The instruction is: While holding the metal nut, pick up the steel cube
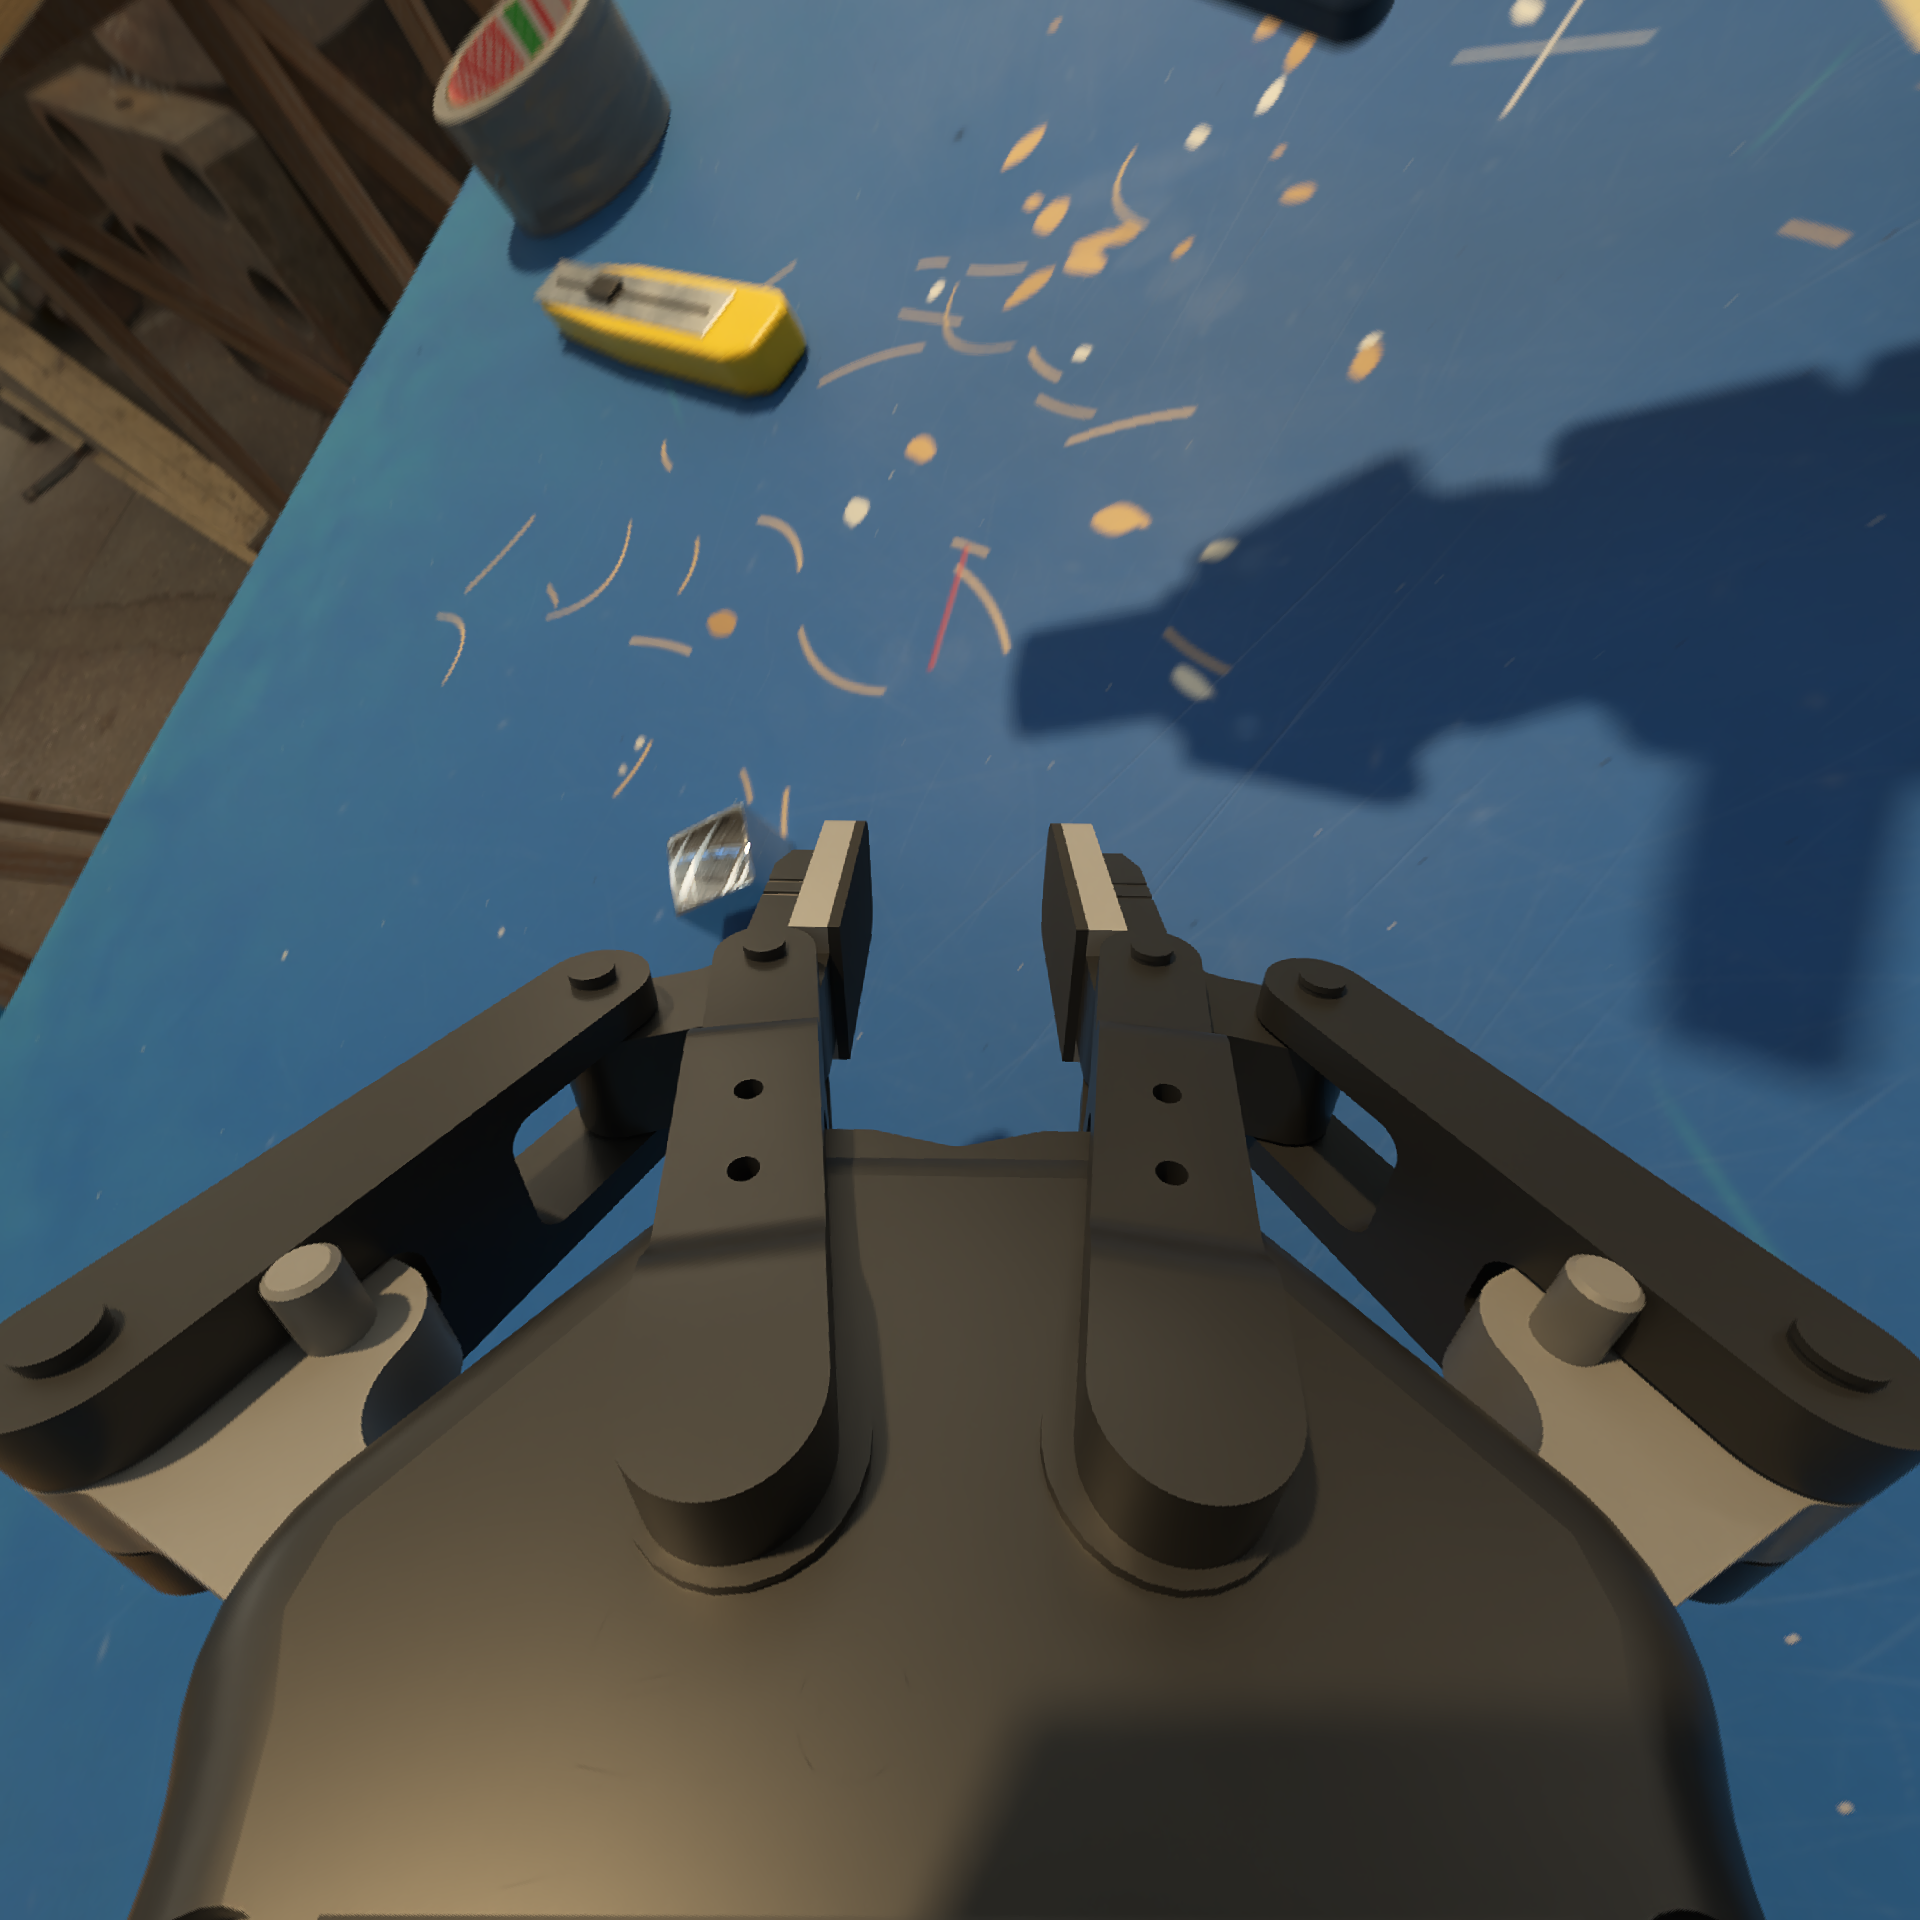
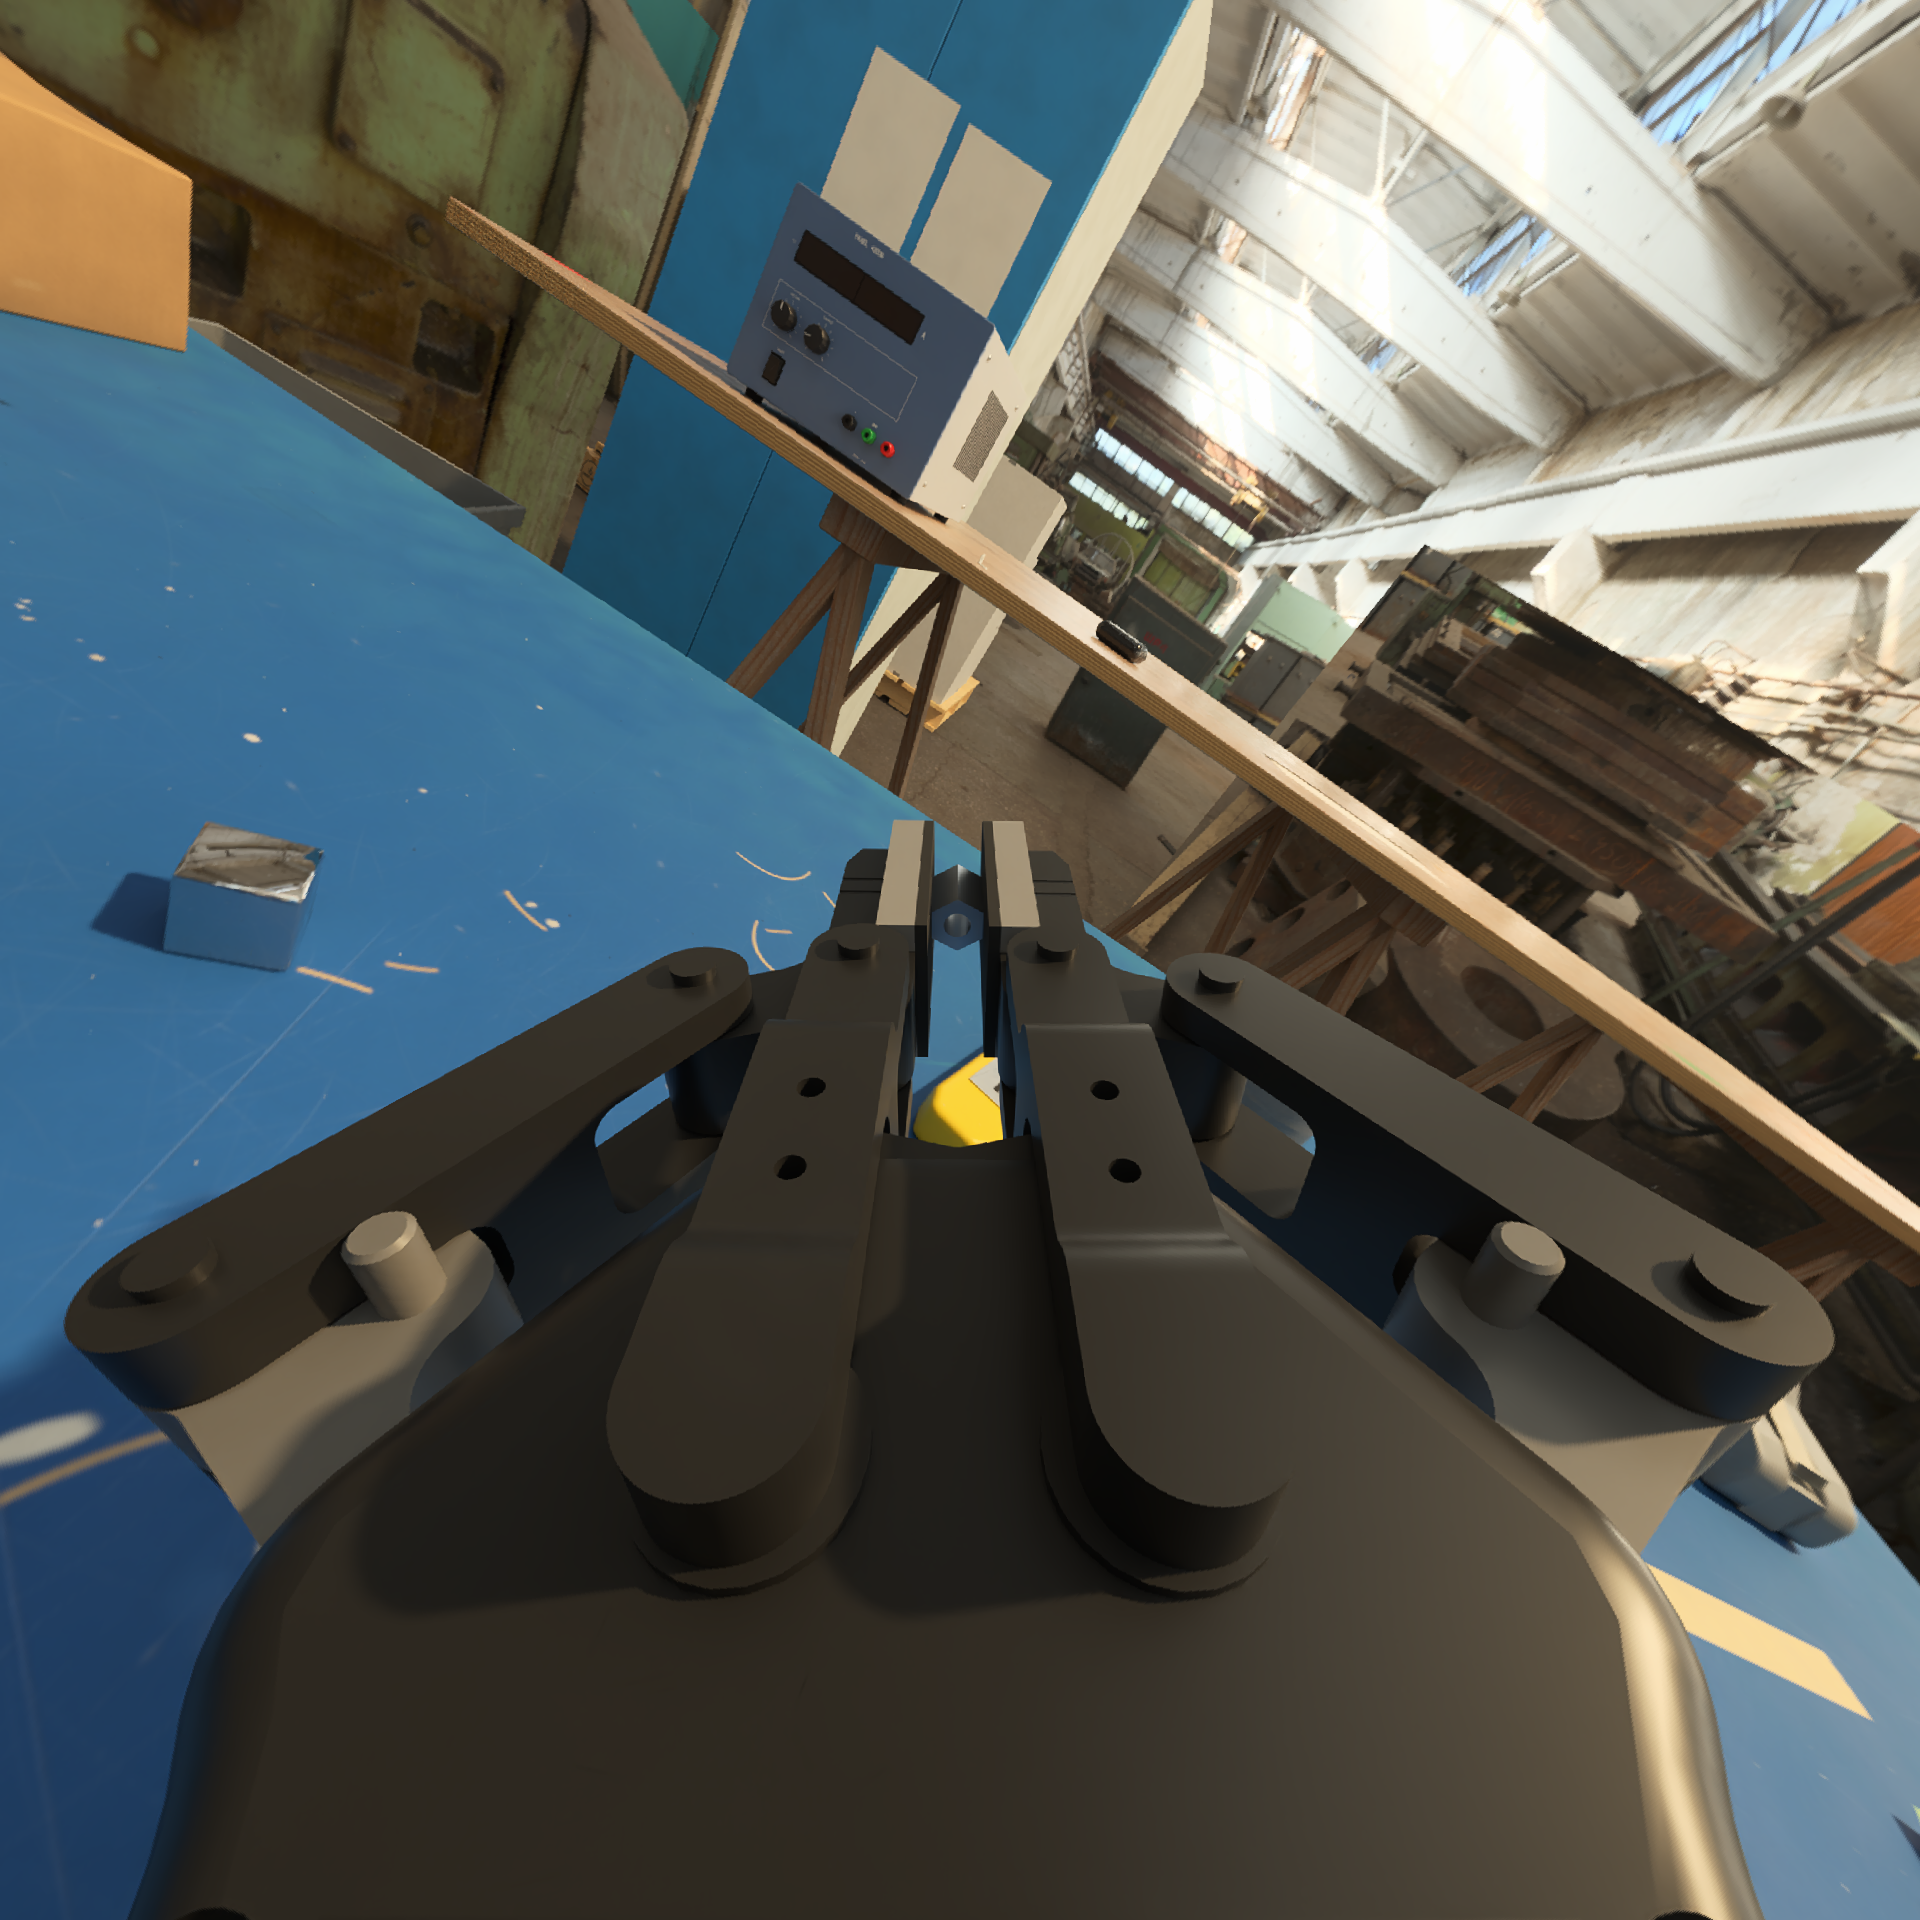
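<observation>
The steel cube [image 1: 710,858] is small and shiny and lies on the blue table [image 1: 1351,987], just left of my left gripper's left fingertip. My left gripper [image 1: 957,873] is open and empty above the table, with the cube outside its jaws. In the right wrist view the cube [image 2: 242,896] sits on the table at the left. My right gripper [image 2: 956,873] is shut on the small hexagonal metal nut [image 2: 953,921], held between the pads above the table's edge.
A yellow utility knife [image 1: 675,324] and a grey tape roll [image 1: 551,109] lie near the table's left edge [image 1: 260,551], among wood shavings. The knife's yellow end [image 2: 956,1117] shows under my right gripper. A cardboard box [image 2: 83,229] stands far left; a plank bench with a blue power supply [image 2: 868,343] is beyond.
</observation>
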Tool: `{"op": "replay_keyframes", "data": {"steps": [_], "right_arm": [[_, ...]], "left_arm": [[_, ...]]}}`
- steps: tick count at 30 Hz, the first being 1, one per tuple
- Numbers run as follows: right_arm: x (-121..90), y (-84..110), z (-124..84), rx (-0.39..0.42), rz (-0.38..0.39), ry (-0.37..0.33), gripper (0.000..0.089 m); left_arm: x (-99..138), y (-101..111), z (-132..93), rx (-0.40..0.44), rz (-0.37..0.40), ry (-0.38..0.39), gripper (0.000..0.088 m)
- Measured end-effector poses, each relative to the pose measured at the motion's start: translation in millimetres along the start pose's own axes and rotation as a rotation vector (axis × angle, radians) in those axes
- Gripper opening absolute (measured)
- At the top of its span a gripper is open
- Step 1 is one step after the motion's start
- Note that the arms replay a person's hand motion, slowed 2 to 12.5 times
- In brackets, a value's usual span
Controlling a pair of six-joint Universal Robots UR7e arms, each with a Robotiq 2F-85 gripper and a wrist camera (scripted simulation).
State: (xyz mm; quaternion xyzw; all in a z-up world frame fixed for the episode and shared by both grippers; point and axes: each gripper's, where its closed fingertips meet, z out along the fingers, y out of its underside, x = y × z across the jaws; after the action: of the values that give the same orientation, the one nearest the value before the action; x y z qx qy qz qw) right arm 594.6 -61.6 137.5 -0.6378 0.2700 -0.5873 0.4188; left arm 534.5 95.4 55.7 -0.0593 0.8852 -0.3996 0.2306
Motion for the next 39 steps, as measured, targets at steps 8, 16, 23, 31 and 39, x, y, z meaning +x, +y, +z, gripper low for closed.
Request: {"op": "replay_keyframes", "data": {"steps": [8, 16, 23, 31, 39], "right_arm": [[6.2, -1.6, -34.2, 0.023, -0.087, 0.034, 0.008], [3.6, -0.3, -59.7, 0.053, -0.189, 0.023, 0.008], [-2.4, 11.4, -71.7, 0.057, -0.254, -0.006, 0.008], [-1.4, 15.7, -80.2, 0.087, -0.262, -0.015, 0.008], [0.2, 18.9, -81.7, 0.101, -0.28, -0.039, 0.008]], "left_arm": [[37.9, -46.8, 6.8, 0.117, -0.022, 0.077, 0.0266], [68.0, -76.8, 23.2, 0.132, -0.047, 0.11, 0.0238], [75.1, -84.4, 44.7, 0.07, -0.045, 0.057, 0.0175], [86.3, -82.7, 65.9, 0.002, -0.068, 0.05, 0.0167], [97.0, -82.1, 77.3, -0.034, -0.21, 0.085, 0.0094]]}}
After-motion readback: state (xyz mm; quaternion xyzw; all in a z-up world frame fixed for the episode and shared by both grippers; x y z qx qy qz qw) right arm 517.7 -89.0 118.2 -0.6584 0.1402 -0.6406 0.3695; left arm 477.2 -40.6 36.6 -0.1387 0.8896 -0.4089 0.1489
